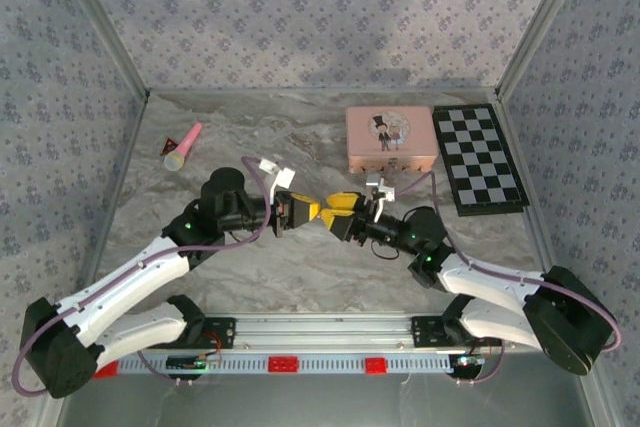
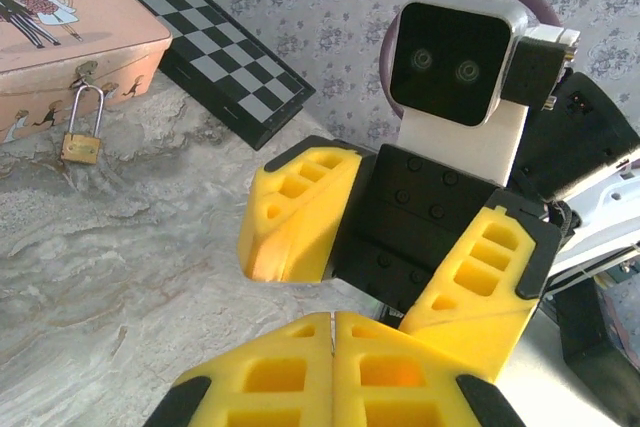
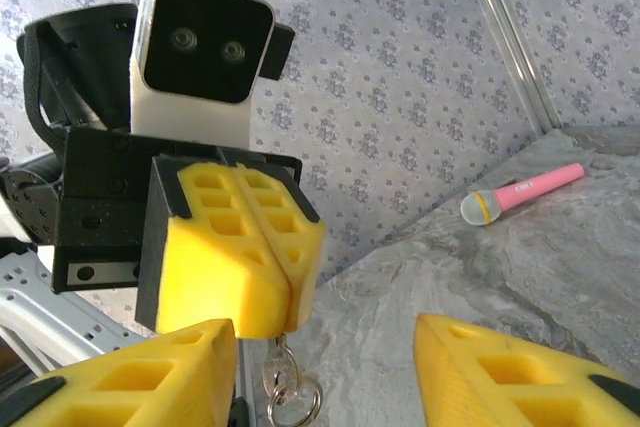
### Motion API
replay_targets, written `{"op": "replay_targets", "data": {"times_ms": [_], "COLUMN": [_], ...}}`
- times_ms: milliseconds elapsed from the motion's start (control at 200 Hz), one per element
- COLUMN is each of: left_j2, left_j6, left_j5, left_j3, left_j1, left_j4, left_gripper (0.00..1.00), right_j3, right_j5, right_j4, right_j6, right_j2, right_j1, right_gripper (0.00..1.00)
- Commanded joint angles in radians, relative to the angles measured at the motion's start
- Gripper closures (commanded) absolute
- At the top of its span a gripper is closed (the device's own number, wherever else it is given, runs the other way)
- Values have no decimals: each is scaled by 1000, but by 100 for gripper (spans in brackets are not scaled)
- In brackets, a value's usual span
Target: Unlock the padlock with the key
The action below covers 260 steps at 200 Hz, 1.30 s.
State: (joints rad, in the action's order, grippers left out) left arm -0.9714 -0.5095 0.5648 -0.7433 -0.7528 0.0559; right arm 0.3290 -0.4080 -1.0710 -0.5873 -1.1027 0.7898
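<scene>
Meeting mid-frame over the grey marbled tabletop (image 1: 300,277), both grippers have bare surface below them; patterned walls close the left, back and right edges. A pink rectangular tin (image 1: 390,139) and a black-and-white chequered board (image 1: 478,157) crowd the upper right, and a pink-and-yellow toy microphone (image 1: 183,147) lies upper left. The left gripper (image 1: 308,210) is clamped on a small key hidden between its pads, with a silver ring (image 3: 285,387) dangling below. The right gripper (image 1: 340,209) faces it, parted and empty. The tiny brass padlock (image 2: 80,145) hangs on the tin's clasp, upper left in the left wrist view, well apart from both.
</scene>
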Motion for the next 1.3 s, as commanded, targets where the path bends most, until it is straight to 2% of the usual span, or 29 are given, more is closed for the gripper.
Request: {"op": "replay_targets", "data": {"times_ms": [0, 495, 755, 1294], "left_j2": [10, 4, 2, 3], "left_j6": [-1, 0, 3, -13], "left_j5": [22, 22, 24, 4], "left_j3": [-29, -37, -42, -38], "left_j1": [-3, -3, -3, 0], "left_j4": [25, 27, 25, 52], "left_gripper": [100, 100, 100, 100], "right_j3": [31, 54, 59, 62], "right_j5": [-18, -121, -132, -158], "right_j4": [1, -81, -77, -87], "right_j6": [-10, -60, -60, -66], "right_j2": [-16, -61, -68, -77], "right_j1": [2, 7, 6, 5], "right_gripper": [53, 60, 70, 77]}}
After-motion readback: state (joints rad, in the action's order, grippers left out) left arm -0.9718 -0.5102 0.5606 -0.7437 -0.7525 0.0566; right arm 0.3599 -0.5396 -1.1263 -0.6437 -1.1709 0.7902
